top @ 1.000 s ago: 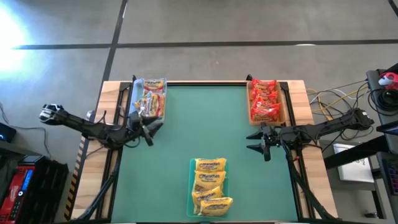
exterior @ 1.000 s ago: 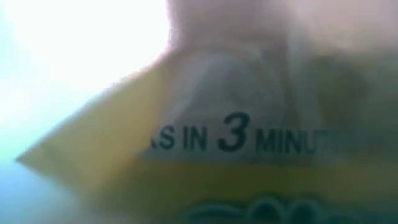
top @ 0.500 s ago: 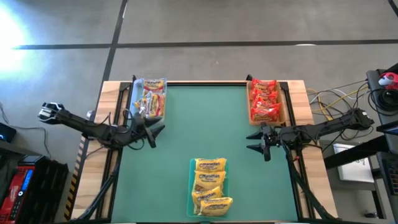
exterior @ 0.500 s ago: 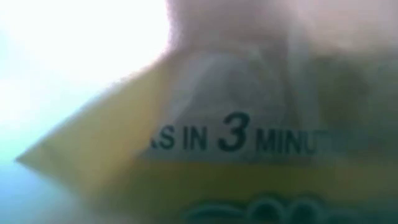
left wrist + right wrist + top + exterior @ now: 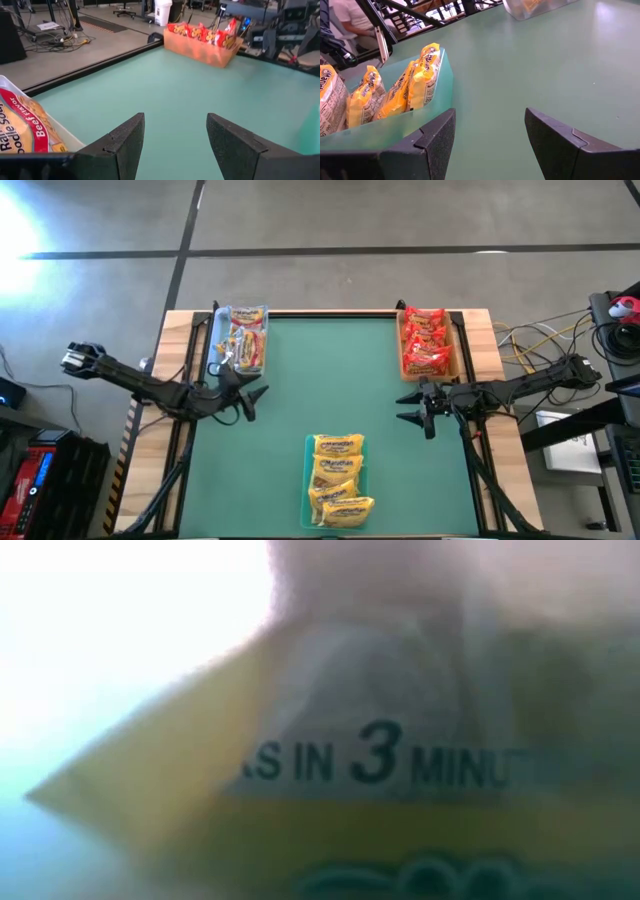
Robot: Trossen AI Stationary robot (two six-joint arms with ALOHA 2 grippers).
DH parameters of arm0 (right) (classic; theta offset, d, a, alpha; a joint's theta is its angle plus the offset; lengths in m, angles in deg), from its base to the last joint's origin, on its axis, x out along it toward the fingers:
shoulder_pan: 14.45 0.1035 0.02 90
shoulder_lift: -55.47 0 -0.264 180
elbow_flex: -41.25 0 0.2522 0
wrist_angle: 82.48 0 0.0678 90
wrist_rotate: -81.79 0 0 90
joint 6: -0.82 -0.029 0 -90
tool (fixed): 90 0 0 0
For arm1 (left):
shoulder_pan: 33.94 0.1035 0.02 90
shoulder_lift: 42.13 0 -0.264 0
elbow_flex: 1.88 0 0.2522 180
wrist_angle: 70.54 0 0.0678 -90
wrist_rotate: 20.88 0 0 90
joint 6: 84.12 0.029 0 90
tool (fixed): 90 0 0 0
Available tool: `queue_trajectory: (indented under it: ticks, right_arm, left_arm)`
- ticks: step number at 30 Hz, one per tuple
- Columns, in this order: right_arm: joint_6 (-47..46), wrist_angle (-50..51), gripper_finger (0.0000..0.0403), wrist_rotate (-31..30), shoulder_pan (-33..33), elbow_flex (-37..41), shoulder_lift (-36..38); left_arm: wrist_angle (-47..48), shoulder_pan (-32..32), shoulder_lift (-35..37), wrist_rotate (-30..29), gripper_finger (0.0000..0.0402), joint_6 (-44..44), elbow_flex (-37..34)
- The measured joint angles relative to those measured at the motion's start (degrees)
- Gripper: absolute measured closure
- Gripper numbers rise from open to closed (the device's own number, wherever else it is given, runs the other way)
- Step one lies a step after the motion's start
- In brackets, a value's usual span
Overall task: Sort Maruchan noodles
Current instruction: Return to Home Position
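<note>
You have three bins on the green worktop, each holding one sort of Maruchan noodles, and no packet lies loose on the bare surface.

The green bin sits at the near edge, midway between the two arms. It carries four yellow packets stood on edge in one row. One of them fills the low view with its printed face and hides everything behind it.

The tan bin stands at the far right corner with the red packets. You can count about four there, though they overlap and the number is not certain.

The clear bin stands at the far left corner with the orange-and-white packets. They are piled too closely to count. One of them reads "Beef Flavor" in the left wrist view.

Your two arms reach in from opposite sides. The left gripper hangs just past the near end of the clear bin, jaws about half open and holding nothing. The right gripper hangs just past the near end of the tan bin, jaws likewise about half open and holding nothing. Both grippers point toward the middle of the worktop and are well apart from each other and from the green bin.
</note>
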Motion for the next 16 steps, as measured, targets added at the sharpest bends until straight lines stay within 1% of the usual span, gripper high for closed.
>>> queue_trajectory:
  ticks: [16]
  right_arm:
    - [0.0, 0.0, 0.0177, 0.0, 0.0, 0.0, 0.0]
  left_arm:
    - [0.0, 0.0, -8.7, 0.0, 0.0203, 0.0, 0.0]
